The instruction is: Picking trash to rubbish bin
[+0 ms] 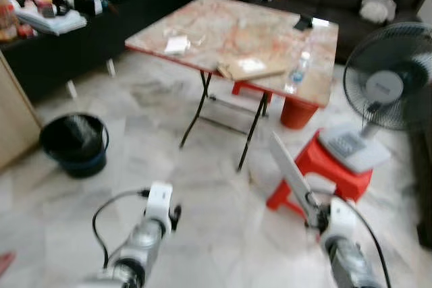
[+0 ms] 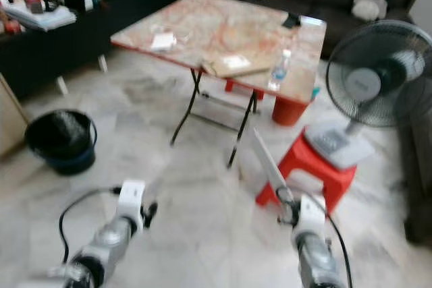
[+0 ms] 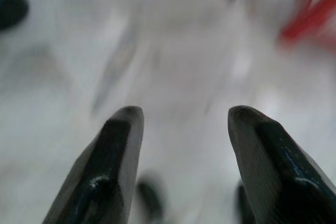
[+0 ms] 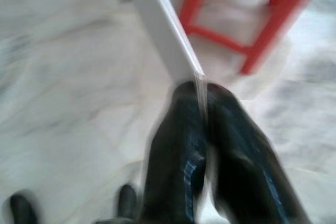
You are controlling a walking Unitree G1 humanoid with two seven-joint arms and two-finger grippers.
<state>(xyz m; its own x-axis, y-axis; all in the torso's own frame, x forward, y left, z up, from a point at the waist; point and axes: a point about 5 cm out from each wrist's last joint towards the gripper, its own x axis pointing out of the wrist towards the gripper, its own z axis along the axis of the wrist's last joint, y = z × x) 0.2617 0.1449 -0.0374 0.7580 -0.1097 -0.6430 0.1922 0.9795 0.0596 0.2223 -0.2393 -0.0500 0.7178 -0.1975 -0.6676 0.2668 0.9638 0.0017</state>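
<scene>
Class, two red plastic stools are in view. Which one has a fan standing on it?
The near red stool, out on the open floor by the right gripper, carries the fan. The other stool sits under the table.

open marble floor ahead, rubbish bin unobstructed at left, folding table, red stool, fan crowding right

I see the folding counter at the far middle carrying a flat brown envelope, a water bottle, white paper and a dark phone.
</scene>
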